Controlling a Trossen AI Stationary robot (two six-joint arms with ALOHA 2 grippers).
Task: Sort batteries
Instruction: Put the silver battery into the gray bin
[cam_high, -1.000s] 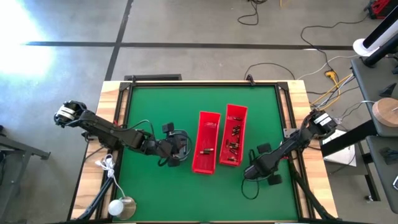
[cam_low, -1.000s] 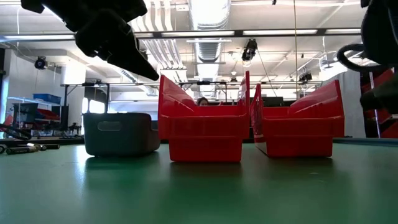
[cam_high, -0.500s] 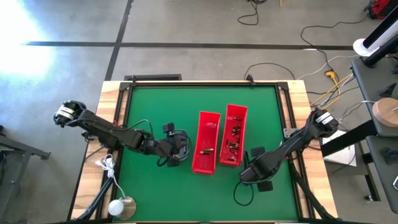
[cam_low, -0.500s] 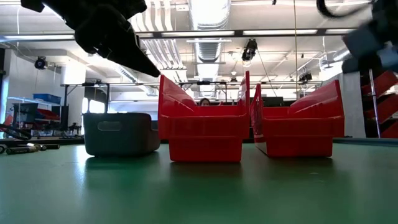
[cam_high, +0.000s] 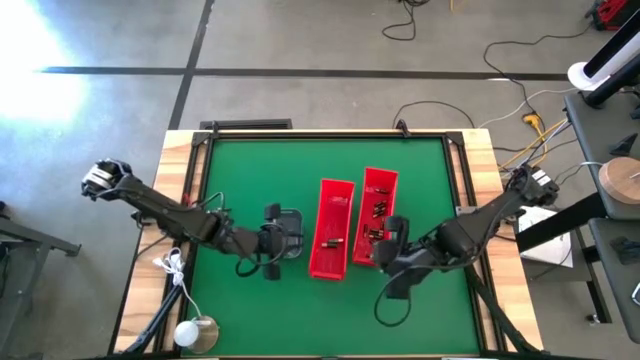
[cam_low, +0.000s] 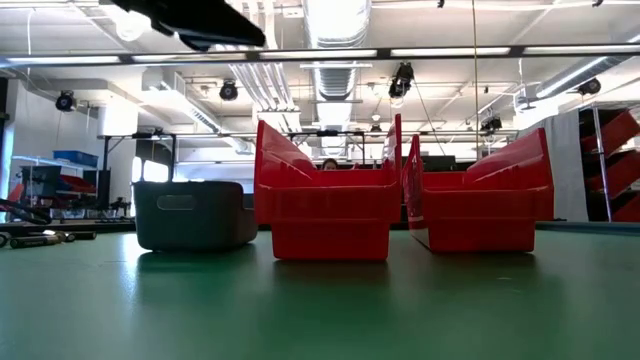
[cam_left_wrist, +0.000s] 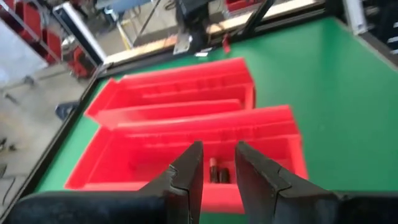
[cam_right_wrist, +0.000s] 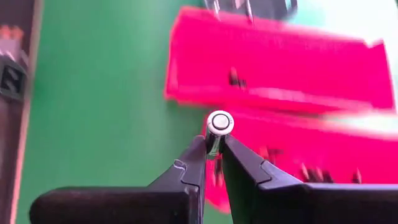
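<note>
The green desk (cam_high: 250, 170) fills the high view, wooden rim all round, and two long red bins sit side by side a little right of its middle. The left bin (cam_high: 331, 228) is nearly bare, with just a couple of batteries (cam_high: 328, 243) lying on its floor towards the near end. The right bin (cam_high: 376, 215), a narrow gap away from it, carries a whole scatter of batteries (cam_high: 376, 222) along its length.

Left of the bins sits the small grey tray (cam_high: 289, 221), and from the low view it stands just beside the left bin, apart from it, its contents hidden behind its wall.

The left arm reaches in from the desk's left edge, and the left gripper (cam_high: 272, 240) hangs over the desk by the near corner of that grey tray. Its wrist view looks slantwise across both red bins, the left one nearest, and the fingers (cam_left_wrist: 188, 171) stand slightly parted with nothing between them: open and empty.

On to the right arm, stretched in from the right edge. The right gripper (cam_high: 386, 254) hovers at the near end of the right bin, and it is carrying something. In the wrist view the fingers (cam_right_wrist: 196, 160) are pinched tight on a single battery (cam_right_wrist: 218, 129), held end-on with its silvery round cap facing the camera, both red bins lying beyond it.
</note>
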